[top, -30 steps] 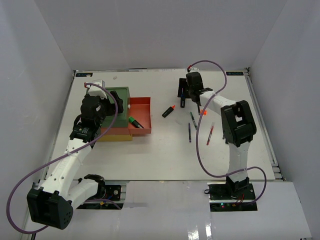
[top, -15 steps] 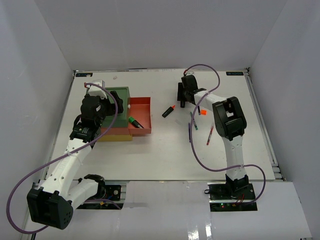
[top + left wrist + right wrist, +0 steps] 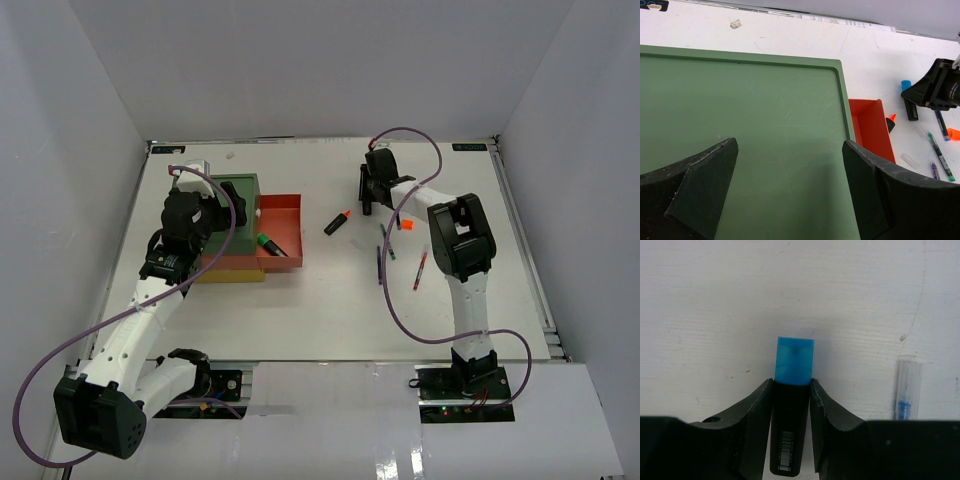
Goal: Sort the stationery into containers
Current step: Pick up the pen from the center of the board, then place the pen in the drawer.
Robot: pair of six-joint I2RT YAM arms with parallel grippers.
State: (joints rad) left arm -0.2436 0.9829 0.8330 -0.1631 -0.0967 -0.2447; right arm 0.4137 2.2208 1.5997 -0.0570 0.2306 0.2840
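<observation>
Left tool [image 3: 789,195]: jaws wide apart, nothing held, parked over the green top [image 3: 740,110] of the drawer stack at far left of the table [image 3: 300,310].

Red drawer [image 3: 283,205] is pulled out to the right, and a green highlighter [image 3: 268,244] is lying in it. An orange highlighter [image 3: 337,223] is left loose on the table between the drawer and the right tool [image 3: 791,386].

Right tool: jaws pressed on both sides of the blue highlighter [image 3: 795,360]. It lies flat on the table, far and right of centre, with its cap sticking out past the fingertips.

Risks:
- The body is smooth and gripped low against the table. A slip or pivot on lift is likely if the clamp is not fully seated.
- A clear tube [image 3: 908,385] sits just beside the right finger and could be nudged.
- The path to the red drawer runs over the orange highlighter, which could be knocked by a low carry.
- The left tool is crowding the stack, so contact at the drop is possible.

Pens [image 3: 380,265] are scattered nearer, just right of centre, clear of the path.
</observation>
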